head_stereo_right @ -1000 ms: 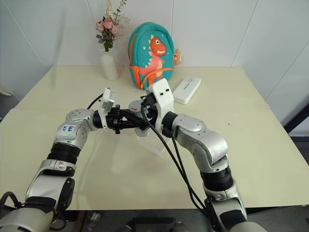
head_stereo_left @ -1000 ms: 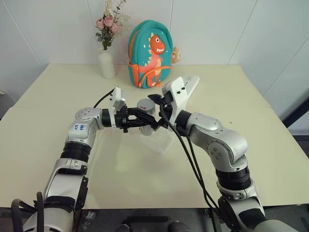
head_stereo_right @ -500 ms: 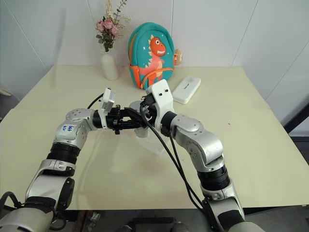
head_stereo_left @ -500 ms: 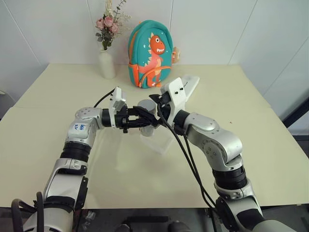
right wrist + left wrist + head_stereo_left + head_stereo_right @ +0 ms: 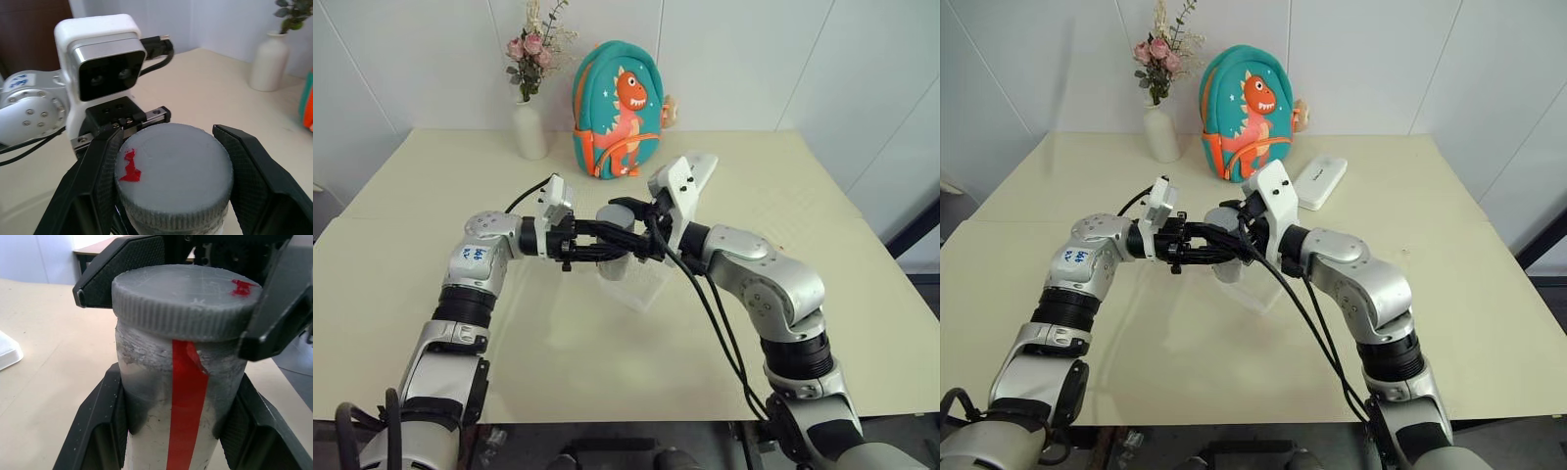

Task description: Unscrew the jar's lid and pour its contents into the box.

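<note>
1. Grey and ridged, the lid (image 5: 186,296) is sitting on the jar (image 5: 171,401), which is being held in the air above the clear box (image 5: 641,284) near the middle of the table (image 5: 822,186).
2. The left gripper (image 5: 171,431) is clamping the jar's body from both sides, its fingers pressing against the frosted wall.
3. The right gripper (image 5: 171,181) is now closing tight on the lid's rim; a second ago its fingers were standing wide apart around the cap, so the grasp has only just been made.
4. That closing suggests the unscrewing is about to go on; the lid is still seated, and nothing is being poured yet.
5. A red strip is running down the jar's side, and a red blot is marking the lid's top; neither is carrying readable lettering.
6. Blue handwriting on a white sticker is showing on the left arm, too small to read.
7. Farther back, a dinosaur backpack (image 5: 619,108), a white vase of flowers (image 5: 530,127) and a white case (image 5: 1320,182) are resting on the table.
</note>
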Robot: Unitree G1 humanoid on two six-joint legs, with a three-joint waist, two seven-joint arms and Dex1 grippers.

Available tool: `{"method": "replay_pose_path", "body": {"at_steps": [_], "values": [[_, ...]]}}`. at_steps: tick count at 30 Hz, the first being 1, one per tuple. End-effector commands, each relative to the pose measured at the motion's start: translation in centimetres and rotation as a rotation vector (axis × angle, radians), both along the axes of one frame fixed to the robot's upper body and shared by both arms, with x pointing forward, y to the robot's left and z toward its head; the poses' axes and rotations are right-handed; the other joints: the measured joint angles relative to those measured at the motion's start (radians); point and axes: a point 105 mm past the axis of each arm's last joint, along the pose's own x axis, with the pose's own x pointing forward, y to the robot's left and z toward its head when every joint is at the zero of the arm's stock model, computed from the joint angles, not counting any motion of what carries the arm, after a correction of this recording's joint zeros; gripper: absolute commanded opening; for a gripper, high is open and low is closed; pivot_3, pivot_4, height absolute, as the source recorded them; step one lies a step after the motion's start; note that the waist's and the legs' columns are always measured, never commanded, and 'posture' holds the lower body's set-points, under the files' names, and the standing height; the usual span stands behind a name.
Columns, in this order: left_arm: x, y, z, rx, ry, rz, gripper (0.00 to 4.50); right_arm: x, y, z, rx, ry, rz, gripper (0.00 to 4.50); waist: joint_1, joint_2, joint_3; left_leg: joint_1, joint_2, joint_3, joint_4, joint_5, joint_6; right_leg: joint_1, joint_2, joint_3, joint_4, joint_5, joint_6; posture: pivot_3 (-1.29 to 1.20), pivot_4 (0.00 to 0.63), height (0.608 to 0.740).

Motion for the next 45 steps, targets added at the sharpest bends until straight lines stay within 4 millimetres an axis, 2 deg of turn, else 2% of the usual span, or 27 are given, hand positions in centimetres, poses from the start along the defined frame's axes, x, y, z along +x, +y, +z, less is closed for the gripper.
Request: {"method": "replay_pose_path", "body": {"at_steps": [1, 12, 19, 25, 35, 45], "values": [[-0.3, 0.2, 1.6, -0.034, -0.037, -0.009, 1.98, -2.0, 1.1, 1.1, 0.009, -0.034, 0.171, 2.59, 0.0, 0.0, 0.0, 0.0, 0.0, 0.0, 0.0, 0.0, 0.0, 0.0, 0.0, 0.0, 0.0, 0.0, 0.0, 0.0, 0.15, 0.74], [-0.5, 0.3, 1.6, -0.035, -0.036, -0.022, 1.98, -3.1, 1.0, 1.7, -0.033, -0.044, 0.413, 2.59, 0.0, 0.0, 0.0, 0.0, 0.0, 0.0, 0.001, 0.0, 0.0, 0.0, 0.0, 0.0, 0.0, 0.0, 0.0, 0.0, 0.15, 0.74], [-0.6, 0.3, 1.6, -0.032, -0.04, -0.026, 1.98, -2.6, 0.9, 1.4, -0.066, -0.06, 0.429, 2.59, 0.0, 0.0, 0.0, 0.0, 0.0, 0.0, 0.001, 0.0, 0.0, 0.0, 0.0, 0.0, 0.0, 0.0, 0.0, 0.0, 0.15, 0.74], [-0.8, 0.2, 1.6, -0.026, -0.047, -0.033, 1.98, -2.3, 0.9, 1.3, -0.082, -0.08, 0.412, 4.47, 0.0, 0.0, 0.0, 0.0, 0.0, 0.0, 0.001, 0.0, 0.0, 0.0, 0.0, 0.0, 0.001, 0.0, 0.0, 0.0, 0.15, 0.74], [-1.4, -0.2, 1.2, -0.001, -0.057, -0.068, 1.98, -1.0, 0.9, 2.7, -0.065, -0.104, 0.315, 4.47, 0.0, 0.0, 0.0, 0.0, 0.0, 0.0, 0.002, 0.0, 0.0, 0.0, 0.0, 0.0, 0.002, 0.0, 0.0, 0.0, 0.15, 0.74], [-1.5, -0.5, 1.1, 0.007, -0.073, -0.074, 1.98, -0.1, 0.9, 2.7, -0.077, -0.11, 0.268, 4.47, 0.0, 0.0, 0.0, 0.0, 0.0, 0.0, 0.002, 0.0, 0.0, 0.0, 0.0, 0.0, 0.002, 0.0, 0.0, 0.0, 0.15, 0.74]]}}
